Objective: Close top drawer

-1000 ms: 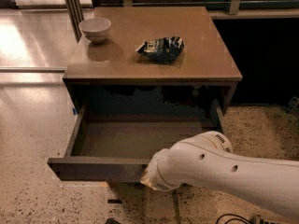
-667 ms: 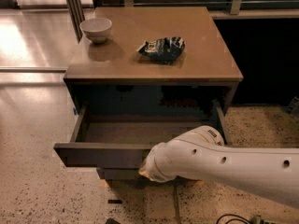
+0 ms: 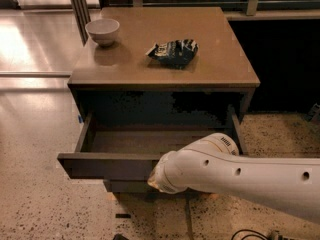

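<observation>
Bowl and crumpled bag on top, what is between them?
Nothing: the camera view shows only bare tabletop between bowl and bag. The claw is lower down, at the front of the open top drawer.

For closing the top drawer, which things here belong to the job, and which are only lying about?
Belong to the job: top drawer, pulled open; end effector, at the drawer's front panel, near its middle.
Only lying about: white bowl and crumpled snack bag, both on the cabinet top.
</observation>
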### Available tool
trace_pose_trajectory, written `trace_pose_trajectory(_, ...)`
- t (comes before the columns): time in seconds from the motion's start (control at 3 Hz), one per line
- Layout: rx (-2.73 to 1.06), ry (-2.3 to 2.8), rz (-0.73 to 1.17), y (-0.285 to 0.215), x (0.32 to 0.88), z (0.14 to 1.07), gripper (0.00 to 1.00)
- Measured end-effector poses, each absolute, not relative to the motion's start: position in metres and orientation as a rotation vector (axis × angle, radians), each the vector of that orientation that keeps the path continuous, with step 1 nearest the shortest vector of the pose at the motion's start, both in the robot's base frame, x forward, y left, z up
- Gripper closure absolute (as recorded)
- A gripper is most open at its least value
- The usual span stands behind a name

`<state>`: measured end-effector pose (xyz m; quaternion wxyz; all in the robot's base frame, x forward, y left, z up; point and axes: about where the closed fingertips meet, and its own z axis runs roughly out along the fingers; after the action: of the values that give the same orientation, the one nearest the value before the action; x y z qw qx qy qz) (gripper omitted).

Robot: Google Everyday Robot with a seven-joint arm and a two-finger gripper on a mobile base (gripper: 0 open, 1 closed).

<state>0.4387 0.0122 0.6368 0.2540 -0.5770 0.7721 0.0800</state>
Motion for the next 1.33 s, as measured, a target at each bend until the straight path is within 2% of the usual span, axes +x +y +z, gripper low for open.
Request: trace_pose_trajectory(1.33, -1.607, 1.977, 0.047, 0.017, 0.504, 0.651, 1.00)
